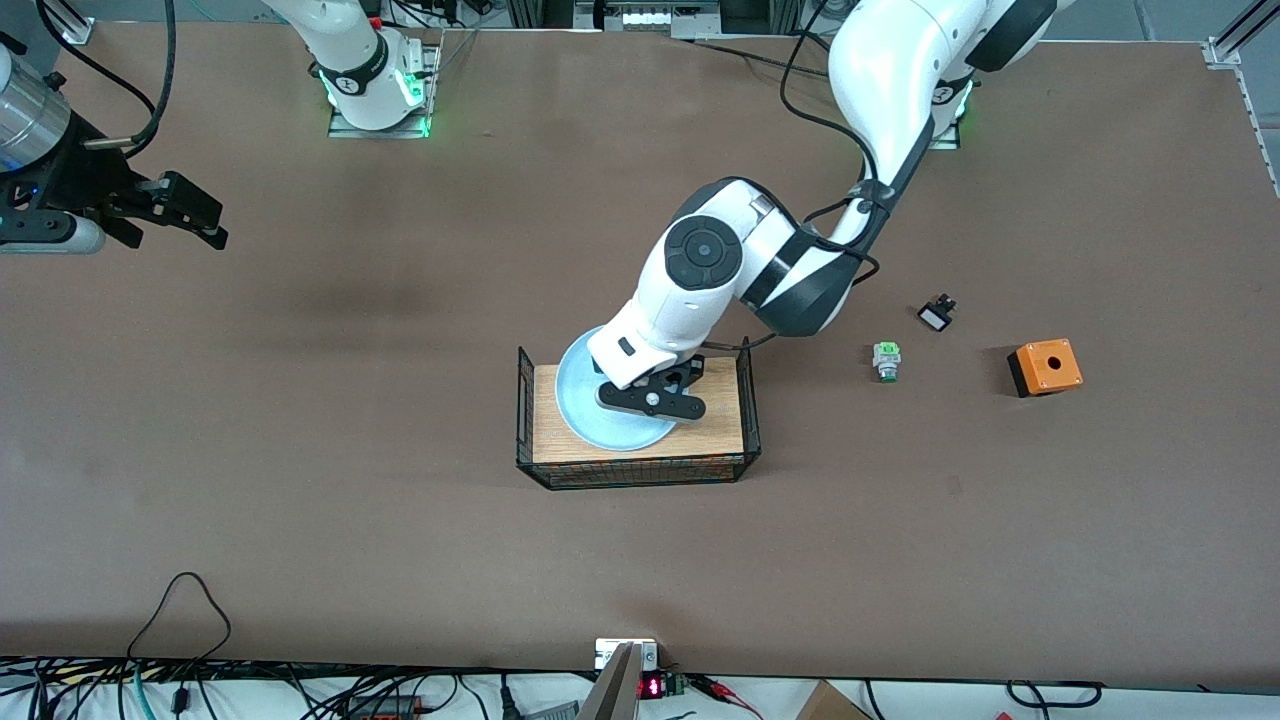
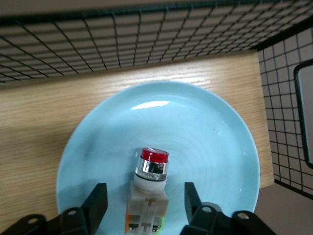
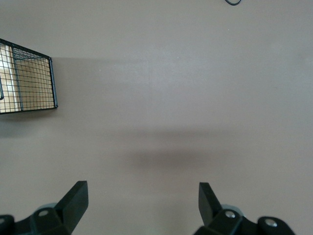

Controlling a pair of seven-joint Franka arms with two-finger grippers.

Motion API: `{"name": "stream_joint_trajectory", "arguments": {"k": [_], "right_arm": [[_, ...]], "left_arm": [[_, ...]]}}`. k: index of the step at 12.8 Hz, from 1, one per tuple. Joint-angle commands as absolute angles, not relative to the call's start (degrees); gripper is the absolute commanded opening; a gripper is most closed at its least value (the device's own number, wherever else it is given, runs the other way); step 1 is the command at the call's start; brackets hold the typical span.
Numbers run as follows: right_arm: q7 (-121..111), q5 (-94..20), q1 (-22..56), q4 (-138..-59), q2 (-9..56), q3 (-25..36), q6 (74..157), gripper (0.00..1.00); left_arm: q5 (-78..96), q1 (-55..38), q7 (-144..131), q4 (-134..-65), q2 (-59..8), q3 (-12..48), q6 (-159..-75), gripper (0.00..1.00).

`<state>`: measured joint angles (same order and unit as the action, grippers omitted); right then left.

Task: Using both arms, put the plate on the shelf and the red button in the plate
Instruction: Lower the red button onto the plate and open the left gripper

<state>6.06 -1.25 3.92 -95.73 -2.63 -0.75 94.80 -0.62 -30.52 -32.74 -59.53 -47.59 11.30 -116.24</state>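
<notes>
Wire basket (image 1: 748, 420) with a wooden floor sits near the middle of the table (image 1: 300, 520) in the front view, and we see the light blue plate (image 1: 585, 415) lying flat in it, toward the right arm's end of the basket. The left arm (image 1: 700, 270) reaches down from its base at the back edge, and the left gripper (image 1: 650, 400) hangs just over the plate. The right gripper (image 1: 195, 215) waits in the air over the right arm's end of the table, its fingers spread. Toward the left arm's end we see a green-capped switch (image 1: 886, 361), a small black part (image 1: 936, 315) and an orange box with a hole (image 1: 1045, 367), all apart from each other.

In the left wrist view, the red button (image 2: 149, 191) lies on the plate (image 2: 205, 132) with its red cap pointing away from the gripper. The left gripper (image 2: 145, 203) straddles it with fingers (image 2: 97, 203) parted and a gap on each side, touching nothing. The basket's black mesh (image 2: 146, 39) rises around the wooden floor (image 2: 44, 112).

In the right wrist view, the right gripper (image 3: 143, 198) holds its fingers wide apart over bare brown table (image 3: 171, 98); a corner of the basket (image 3: 34, 83) shows at the edge.
</notes>
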Motion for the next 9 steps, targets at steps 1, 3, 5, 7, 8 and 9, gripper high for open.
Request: {"name": "stream_joint_trajectory", "arguments": {"k": [1,3,5,7,8,9], "right_arm": [[5.0,-2.3,3.2,-96.2,-3.4,-0.9,94.7,1.00],[5.4,-2.2,3.2,-96.1,-3.6,-0.9,94.4,1.00],[5.0,-1.5,3.2,-96.1,-3.7,-0.7,94.2,1.00],[5.3,-1.4,3.3,-96.1,-3.8,-0.3,93.9,1.00],[5.5,-1.3,3.3,-96.1,-3.8,-0.3,92.6,1.00],[4.9,-1.3,3.2,-96.0,-3.6,-0.2,91.7,1.00]], "left_arm": [[0.3,-27.9,-33.0,-58.7,-43.5,11.2,-109.1,1.00],[0.5,-24.1,-32.4,-58.7,-39.5,11.9,-102.1,1.00],[1.4,-19.8,-32.1,-58.8,-36.1,12.0,-96.8,1.00],[1.0,-17.2,-27.5,-58.8,-34.0,11.6,-90.6,1.00],[0.9,-15.6,-24.5,-58.8,-32.9,11.3,-87.6,1.00],[0.7,-13.2,-20.9,-58.9,-31.7,11.3,-84.9,1.00]]}}
